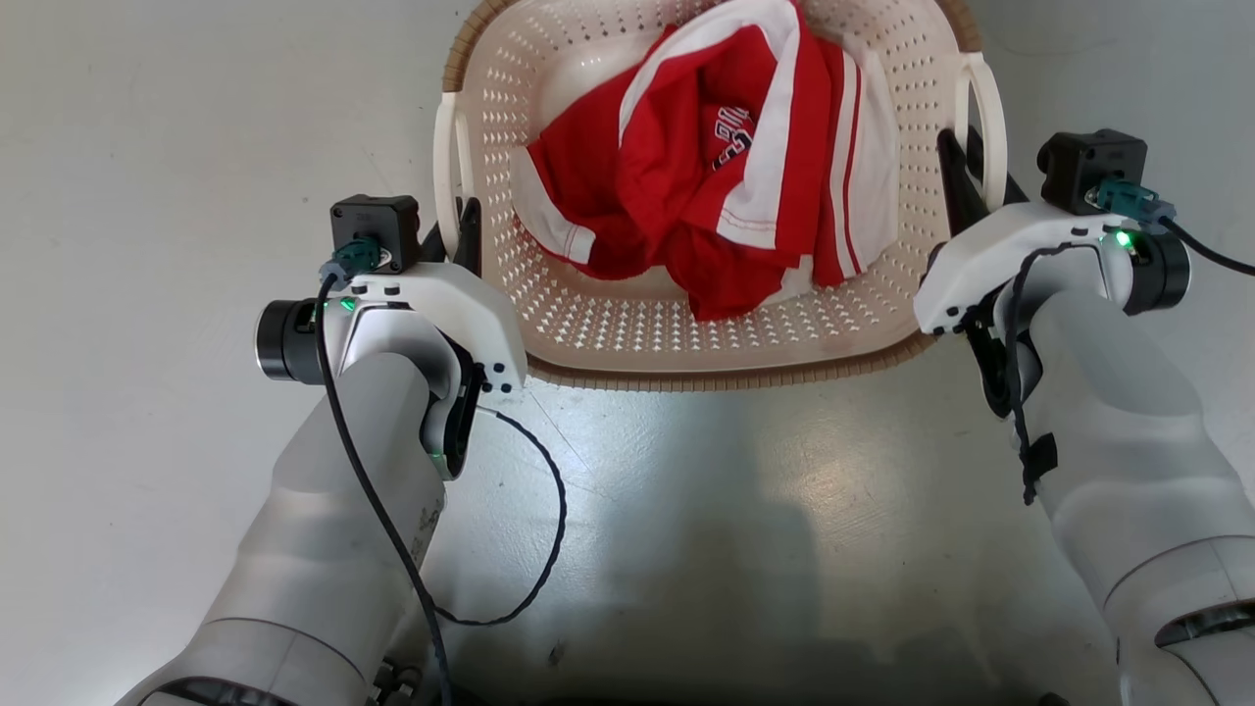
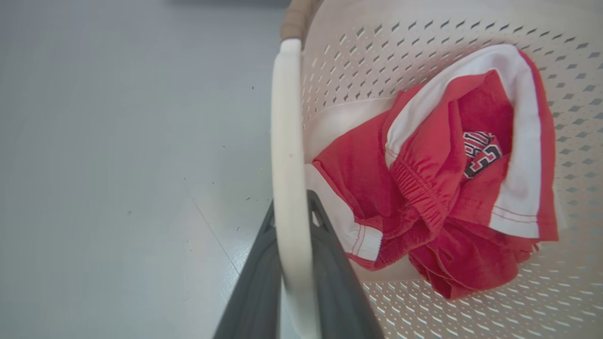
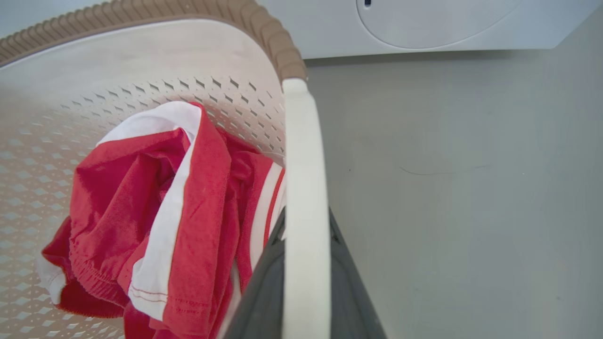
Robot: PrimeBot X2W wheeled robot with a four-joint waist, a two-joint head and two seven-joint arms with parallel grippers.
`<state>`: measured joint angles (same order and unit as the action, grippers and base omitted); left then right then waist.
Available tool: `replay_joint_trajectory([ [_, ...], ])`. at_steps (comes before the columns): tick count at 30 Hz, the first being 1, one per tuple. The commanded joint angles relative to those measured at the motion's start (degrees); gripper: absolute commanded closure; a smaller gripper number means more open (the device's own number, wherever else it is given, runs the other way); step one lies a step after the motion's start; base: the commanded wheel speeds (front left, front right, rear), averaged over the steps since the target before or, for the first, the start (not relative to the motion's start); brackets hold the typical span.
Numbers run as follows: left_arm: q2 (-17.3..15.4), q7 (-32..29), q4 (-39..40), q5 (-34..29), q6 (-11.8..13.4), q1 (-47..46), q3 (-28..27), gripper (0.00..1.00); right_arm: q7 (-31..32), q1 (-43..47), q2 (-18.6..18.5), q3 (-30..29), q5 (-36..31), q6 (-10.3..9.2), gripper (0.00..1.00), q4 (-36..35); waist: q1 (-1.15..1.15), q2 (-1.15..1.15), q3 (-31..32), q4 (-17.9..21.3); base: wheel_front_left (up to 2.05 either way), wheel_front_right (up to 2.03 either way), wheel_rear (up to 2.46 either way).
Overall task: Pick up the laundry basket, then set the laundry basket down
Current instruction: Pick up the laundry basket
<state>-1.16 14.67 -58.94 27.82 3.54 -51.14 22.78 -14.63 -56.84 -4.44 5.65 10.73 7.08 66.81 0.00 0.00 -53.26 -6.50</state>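
Note:
The laundry basket (image 1: 726, 378), cream and perforated with a brown rim, sits in front of me between both arms. My left gripper (image 1: 453, 221) is shut on its left white loop handle (image 1: 448, 167). In the left wrist view the dark fingers (image 2: 254, 292) press both sides of that handle (image 2: 285, 117). My right gripper (image 1: 966, 147) is shut on the right handle (image 1: 990, 118). The right wrist view shows its fingers (image 3: 351, 301) clamping that handle (image 3: 304, 155) from both sides.
A crumpled red and white garment (image 1: 726, 167) lies inside the basket. The front of a white washing machine (image 3: 424, 23) stands beyond the basket's far end. Pale glossy floor (image 1: 745, 529) surrounds everything.

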Motion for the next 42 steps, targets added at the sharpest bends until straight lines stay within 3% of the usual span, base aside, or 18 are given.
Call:
replay_joint_trajectory([
  [1, -1.7, 0.3, 0.6, 0.1, 0.7, 0.6, -0.5, 1.0, -0.4, 1.5, 1.6, 1.1, 0.4, 0.41, 1.0, 0.2, 0.0, 0.0, 0.2, 0.0, 0.0, 0.0, 0.0],
  [14, -1.7, 0.3, 0.2, 2.6, 1.6, 3.8, 2.2, 1.0, -0.4, 4.7, 1.6, 1.8, 2.2, 0.41, 1.0, 3.7, 0.0, 0.0, 6.7, 0.7, 0.0, 0.0, 0.0],
  [29, -1.7, -0.1, -7.5, 8.4, -0.4, 10.1, 8.4, 1.0, 3.8, 13.0, 1.6, 12.3, 13.0, 0.41, 1.0, 6.5, 0.0, 0.0, 20.7, 2.7, 0.0, 0.0, 0.0],
  [42, -1.7, -1.1, -11.1, 15.2, -0.2, 20.8, 13.9, 1.0, 7.4, 24.9, 1.6, 21.7, 22.2, 0.41, 1.0, 6.0, 0.0, 0.0, 36.2, 4.2, 0.0, 0.0, 0.0],
])
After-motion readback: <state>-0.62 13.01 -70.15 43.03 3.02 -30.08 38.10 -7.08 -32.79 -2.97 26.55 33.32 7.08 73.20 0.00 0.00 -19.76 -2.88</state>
